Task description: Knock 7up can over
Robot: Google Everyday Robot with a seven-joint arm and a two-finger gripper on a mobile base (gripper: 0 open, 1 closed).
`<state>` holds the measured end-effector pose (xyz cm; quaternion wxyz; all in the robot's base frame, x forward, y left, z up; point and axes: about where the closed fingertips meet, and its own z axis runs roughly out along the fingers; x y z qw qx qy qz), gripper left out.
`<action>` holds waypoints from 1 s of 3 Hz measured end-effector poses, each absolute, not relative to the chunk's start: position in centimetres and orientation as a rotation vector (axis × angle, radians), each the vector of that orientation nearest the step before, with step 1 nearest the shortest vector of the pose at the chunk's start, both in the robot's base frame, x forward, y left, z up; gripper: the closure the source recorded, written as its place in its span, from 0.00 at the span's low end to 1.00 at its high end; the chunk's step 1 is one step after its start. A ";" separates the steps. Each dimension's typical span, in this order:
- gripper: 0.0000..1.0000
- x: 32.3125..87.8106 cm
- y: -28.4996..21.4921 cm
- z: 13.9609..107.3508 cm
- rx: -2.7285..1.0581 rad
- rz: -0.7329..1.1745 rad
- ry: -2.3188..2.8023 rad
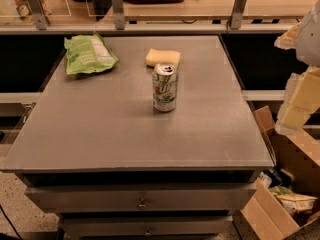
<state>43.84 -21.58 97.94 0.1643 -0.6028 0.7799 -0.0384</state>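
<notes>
the 7up can (164, 87) stands upright near the middle of the table (100, 134), nearer its far edge. it looks light, stiff and smooth, so a push high on its side should tip it. the gripper (296, 104) hangs beyond the right edge; it is fully open and holds nothing.

At the right edge of the view, well off the table, the gripper (292, 115) is seen as pale cream, blocky segments with lighter edges. Above it, the arm (313, 34) is shown as a rounded grey-white housing, flanked by a tan piece.
</notes>
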 end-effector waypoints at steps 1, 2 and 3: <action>0.00 43.8 -21.6 97.9 -1.718 -0.109 2.223; 0.00 43.8 -21.2 97.4 -1.692 -0.067 2.176; 0.00 44.2 -20.1 95.7 -1.615 0.011 2.105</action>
